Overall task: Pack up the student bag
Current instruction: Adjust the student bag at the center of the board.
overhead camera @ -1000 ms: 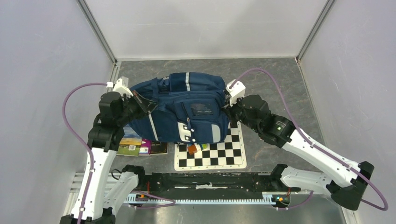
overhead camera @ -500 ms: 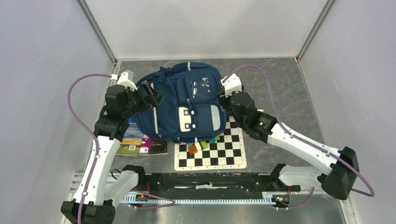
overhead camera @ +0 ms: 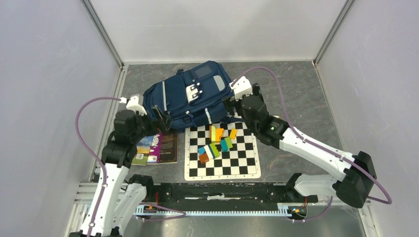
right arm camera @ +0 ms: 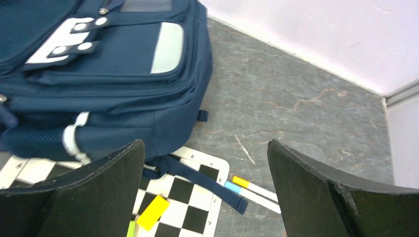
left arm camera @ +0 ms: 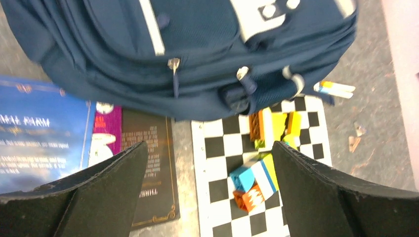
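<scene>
The student bag (overhead camera: 190, 96) lies on the table (overhead camera: 296, 94) just ahead of the left end effector (left arm camera: 208, 145) and the right end effector (right arm camera: 205, 143), between them, both spread wide and holding nothing.

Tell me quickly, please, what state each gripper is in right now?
Left gripper: open, jaws spread wide, holding nothing.
Right gripper: open, jaws spread wide, holding nothing.

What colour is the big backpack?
The backpack is navy blue with grey stripes; the top external view shows it best.
</scene>
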`<action>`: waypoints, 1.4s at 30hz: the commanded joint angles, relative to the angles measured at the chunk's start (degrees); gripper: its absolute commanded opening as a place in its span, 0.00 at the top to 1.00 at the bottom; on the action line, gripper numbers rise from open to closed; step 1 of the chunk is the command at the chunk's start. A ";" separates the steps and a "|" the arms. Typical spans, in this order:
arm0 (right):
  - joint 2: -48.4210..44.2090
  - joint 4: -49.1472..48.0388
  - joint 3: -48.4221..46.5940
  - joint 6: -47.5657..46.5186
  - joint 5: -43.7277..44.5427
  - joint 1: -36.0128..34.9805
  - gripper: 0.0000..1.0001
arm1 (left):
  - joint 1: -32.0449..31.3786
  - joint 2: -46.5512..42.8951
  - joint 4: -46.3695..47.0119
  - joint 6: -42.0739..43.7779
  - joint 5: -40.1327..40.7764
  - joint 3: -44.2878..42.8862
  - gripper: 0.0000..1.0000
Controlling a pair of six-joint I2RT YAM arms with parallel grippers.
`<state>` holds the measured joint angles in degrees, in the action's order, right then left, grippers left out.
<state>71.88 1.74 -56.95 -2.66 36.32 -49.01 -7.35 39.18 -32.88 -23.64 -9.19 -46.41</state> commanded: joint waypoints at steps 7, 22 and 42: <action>-9.80 1.27 9.27 7.79 -12.22 0.06 0.02 | 0.11 -12.32 10.26 -6.70 -13.22 13.27 0.01; -9.27 -10.45 19.39 18.31 -16.54 0.06 0.02 | -0.30 -0.01 12.54 -6.45 -10.72 10.52 0.00; 10.05 -20.76 9.13 31.88 -14.41 3.30 0.02 | 20.22 30.19 15.59 -5.62 -2.95 -2.77 0.00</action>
<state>79.99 -14.31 -44.21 27.24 22.87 -46.24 10.74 67.44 -22.24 -29.85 -14.26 -48.36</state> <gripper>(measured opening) 0.979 0.993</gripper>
